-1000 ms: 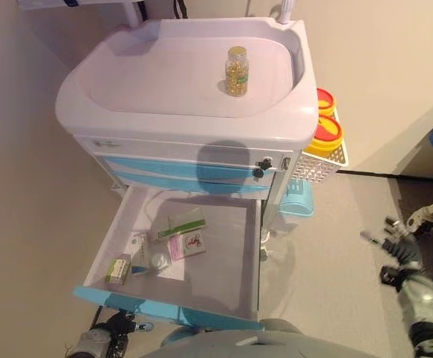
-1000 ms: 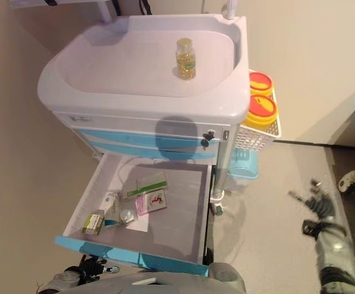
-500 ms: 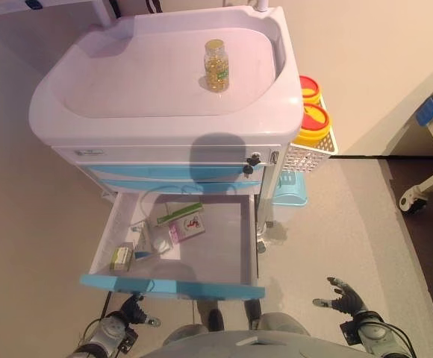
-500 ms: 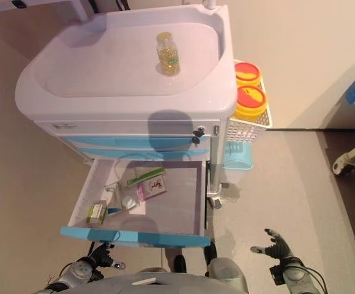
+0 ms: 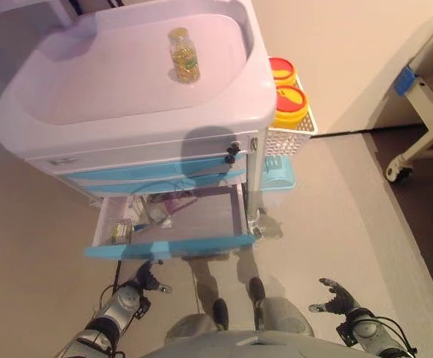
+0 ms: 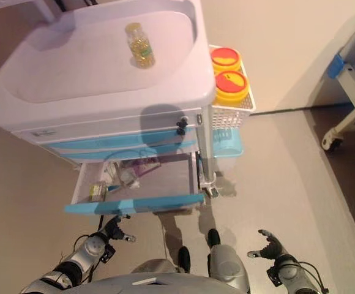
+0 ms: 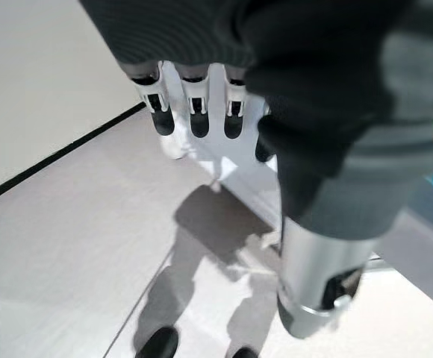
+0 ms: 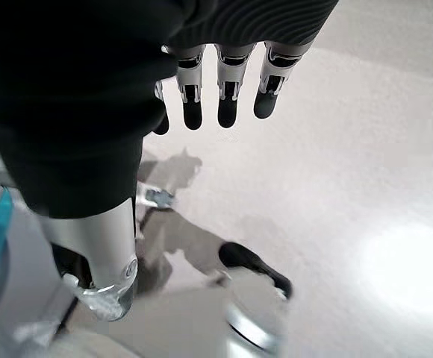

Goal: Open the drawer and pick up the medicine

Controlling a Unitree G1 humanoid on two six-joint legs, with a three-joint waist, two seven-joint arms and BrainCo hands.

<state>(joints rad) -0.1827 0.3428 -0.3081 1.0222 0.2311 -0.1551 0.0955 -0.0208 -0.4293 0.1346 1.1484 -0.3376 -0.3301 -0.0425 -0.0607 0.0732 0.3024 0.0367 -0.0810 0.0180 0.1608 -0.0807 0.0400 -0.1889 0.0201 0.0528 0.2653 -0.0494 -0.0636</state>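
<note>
Blue-fronted drawer (image 5: 168, 247) stands pulled out of the cart (image 5: 138, 119), small medicine boxes (image 5: 121, 231) lying inside near its left end. Left hand (image 5: 143, 277) hangs just below the drawer front, fingers straight, holding nothing. Right hand (image 5: 339, 300) is well apart over the floor, fingers spread, empty. A pill bottle (image 5: 183, 55) stands on the cart's top surface.

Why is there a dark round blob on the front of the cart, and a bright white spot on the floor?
Left eye view: the blob is a shadow falling across the cart front, above the open drawer. Right wrist view: the bright spot is light glaring off the shiny floor, past the right hand.
</note>
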